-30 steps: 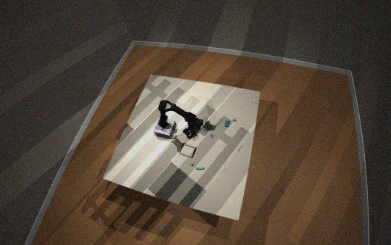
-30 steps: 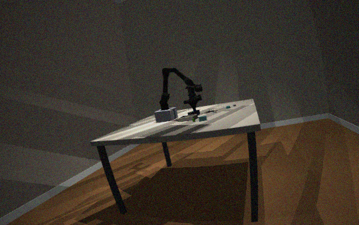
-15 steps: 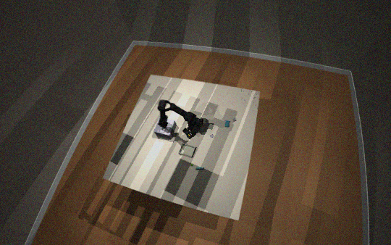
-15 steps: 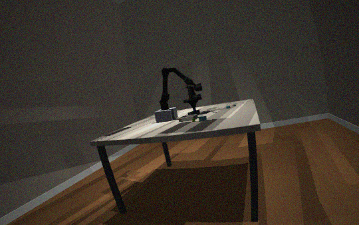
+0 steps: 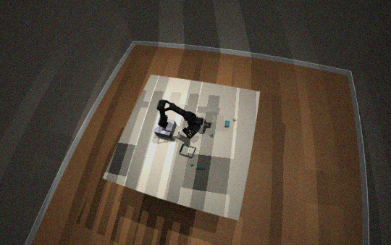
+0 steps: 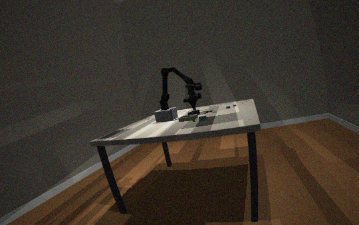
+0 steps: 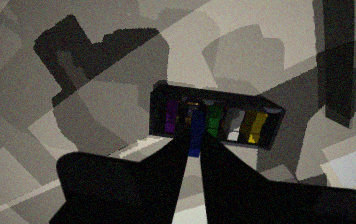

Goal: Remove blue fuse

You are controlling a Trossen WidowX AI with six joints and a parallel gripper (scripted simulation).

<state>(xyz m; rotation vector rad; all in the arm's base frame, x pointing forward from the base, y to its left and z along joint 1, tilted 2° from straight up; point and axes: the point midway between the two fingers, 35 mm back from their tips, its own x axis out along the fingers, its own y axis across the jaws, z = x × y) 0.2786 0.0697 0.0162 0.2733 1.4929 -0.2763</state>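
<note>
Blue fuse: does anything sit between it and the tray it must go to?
Nothing visible does. The gripper is shut on the blue fuse, over the fuse block. In the top view, bare table separates the arm from the tray.
</note>
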